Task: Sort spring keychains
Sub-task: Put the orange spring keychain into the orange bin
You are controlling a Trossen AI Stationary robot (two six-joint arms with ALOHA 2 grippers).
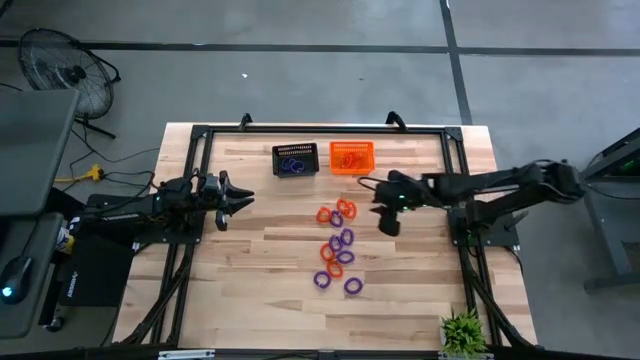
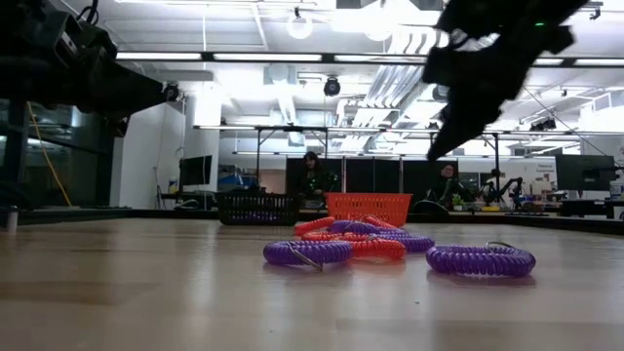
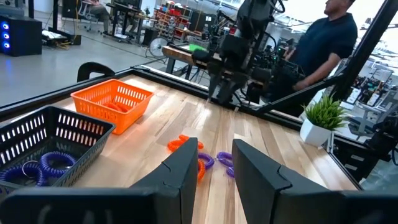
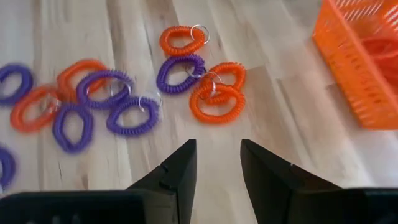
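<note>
Several purple and orange spring keychains point(image 1: 336, 250) lie loose on the wooden table, some overlapping, at its middle. In the right wrist view the keychains point(image 4: 211, 93) lie just beyond my right gripper point(image 4: 217, 146), which hangs open above the table, slanting down, with nothing between its fingers. In the high view my right gripper point(image 1: 386, 220) is right of the pile's far end. My left gripper point(image 1: 240, 198) waits open and level at the table's left; its fingers point(image 3: 186, 168) hold nothing.
A black mesh basket point(image 1: 295, 160) with purple keychains point(image 3: 50, 165) and an orange mesh basket point(image 1: 352, 157) stand side by side at the far edge. A small plant point(image 1: 462, 330) sits at the near right corner. A person point(image 3: 323, 43) stands beyond the table's right side.
</note>
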